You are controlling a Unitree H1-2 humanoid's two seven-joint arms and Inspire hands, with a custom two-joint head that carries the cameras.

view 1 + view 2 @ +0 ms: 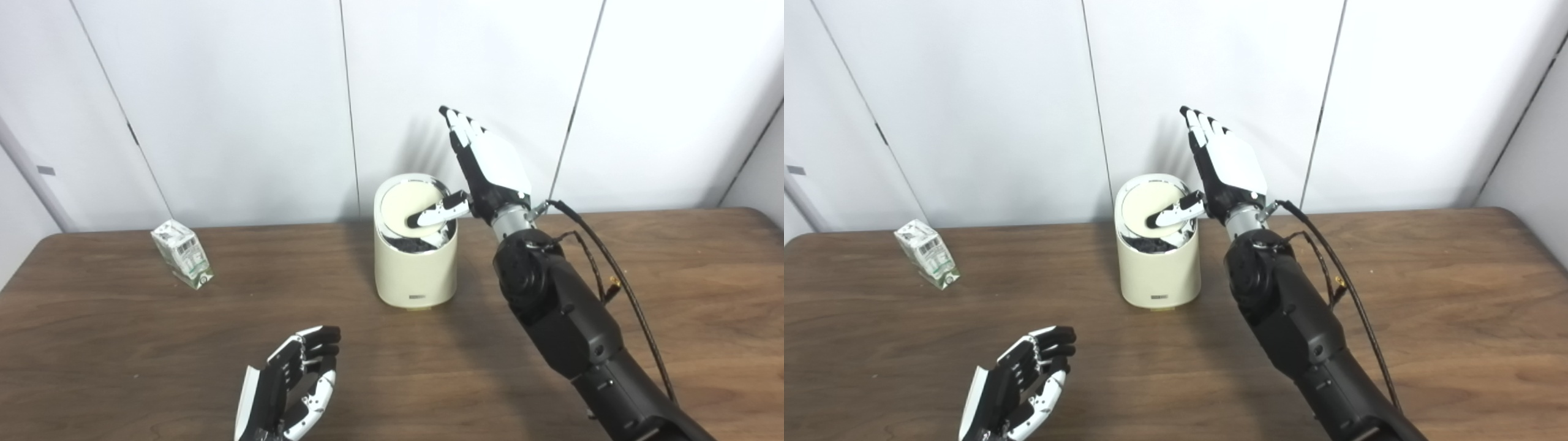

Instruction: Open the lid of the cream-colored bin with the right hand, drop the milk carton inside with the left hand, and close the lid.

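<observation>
Atop cream bin, right hand fingers wide, thumb on closed lid; left hand loose, empty.

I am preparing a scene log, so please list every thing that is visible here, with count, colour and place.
milk carton: one, white with green print, tilted on the table, far left.
bin: one, cream-colored, upright at the table's middle, near the wall.
lid: one, cream with a shiny rim, closed.
table: one, dark brown wood.
wall panels: white, behind the table.
left robot hand: one, black and white, partly closed, low near the front edge, holding nothing.
right robot hand: one, black and white, fingers up, thumb resting on the lid.
</observation>
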